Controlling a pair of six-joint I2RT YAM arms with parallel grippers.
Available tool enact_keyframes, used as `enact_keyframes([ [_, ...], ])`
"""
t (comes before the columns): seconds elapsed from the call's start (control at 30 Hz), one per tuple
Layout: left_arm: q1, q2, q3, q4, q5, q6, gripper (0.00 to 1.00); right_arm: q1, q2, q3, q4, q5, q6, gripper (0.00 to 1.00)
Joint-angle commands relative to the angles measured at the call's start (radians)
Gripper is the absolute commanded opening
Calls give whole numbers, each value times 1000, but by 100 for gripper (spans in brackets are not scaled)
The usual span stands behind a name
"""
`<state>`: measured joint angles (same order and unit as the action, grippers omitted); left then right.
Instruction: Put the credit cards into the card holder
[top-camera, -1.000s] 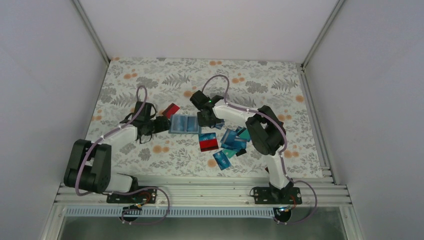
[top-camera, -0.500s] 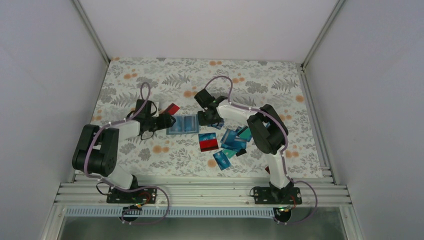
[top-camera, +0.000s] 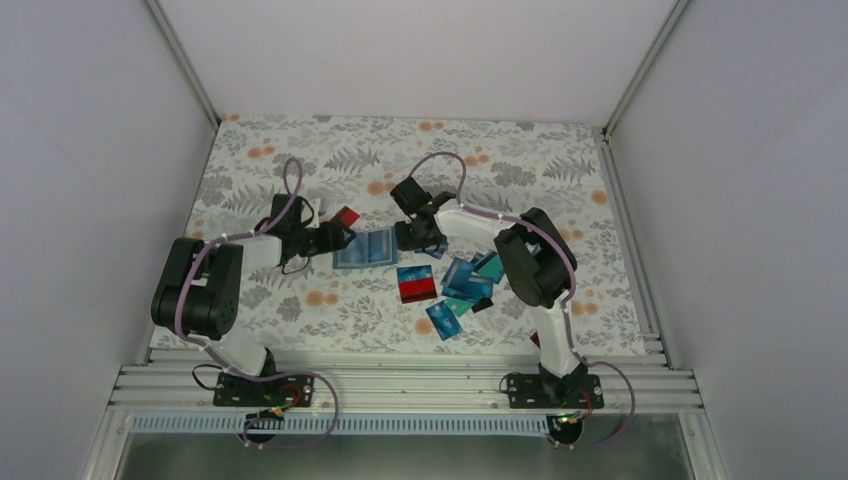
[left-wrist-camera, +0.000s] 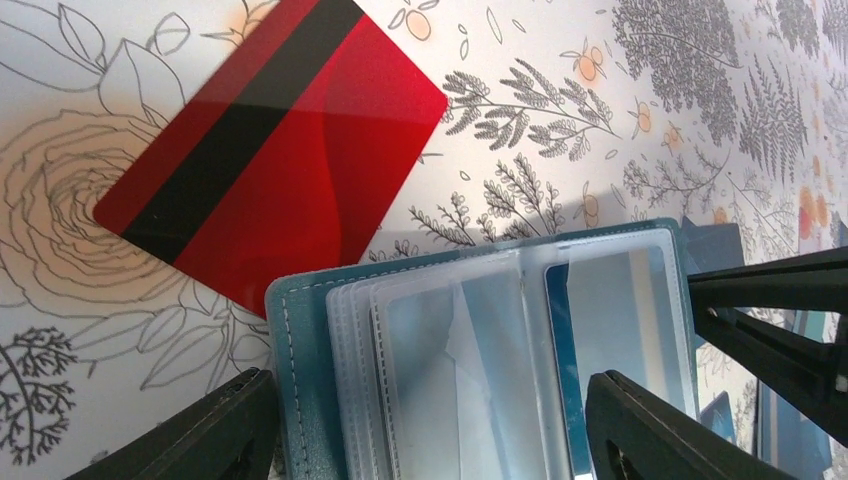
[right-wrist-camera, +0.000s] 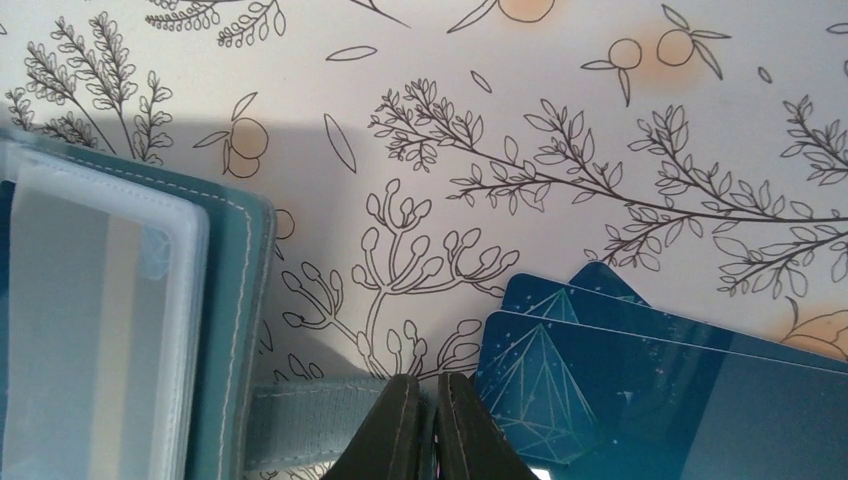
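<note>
The card holder lies open on the floral table, its clear pockets facing up. In the left wrist view my left gripper is open, one finger by the card holder's left edge and the other over its right pocket. In the top view the left gripper is at the holder's left edge. My right gripper is at its right edge, and in the right wrist view this gripper is shut on the holder's strap. A red card lies just beyond the holder. Blue credit cards lie right of the strap.
A pile of blue and teal cards lies under the right arm. A red-and-blue card and one more blue card lie nearer the front. White walls enclose the table, with an aluminium rail in front.
My left gripper has moved a little and stays at the holder's left edge. My right gripper has shifted slightly and stays at the holder's right edge.
</note>
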<state>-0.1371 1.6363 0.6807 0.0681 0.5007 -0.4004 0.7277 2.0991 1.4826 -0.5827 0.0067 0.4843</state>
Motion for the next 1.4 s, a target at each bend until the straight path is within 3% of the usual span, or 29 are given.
enact_keyframes([
  [0.0, -2, -51, 7, -27, 54, -4, 76, -3, 20, -8, 20, -12, -12, 4],
  [0.53, -24, -130, 60, -31, 184, -74, 76, -4, 27, 5, 23, -32, -12, 4],
  [1.07, -163, -57, 58, 74, 161, -170, 75, -12, 28, -2, 39, -65, 11, 4],
  [1.37, -180, -21, -18, 195, 149, -233, 53, -34, 16, -37, 71, -133, 17, 4],
])
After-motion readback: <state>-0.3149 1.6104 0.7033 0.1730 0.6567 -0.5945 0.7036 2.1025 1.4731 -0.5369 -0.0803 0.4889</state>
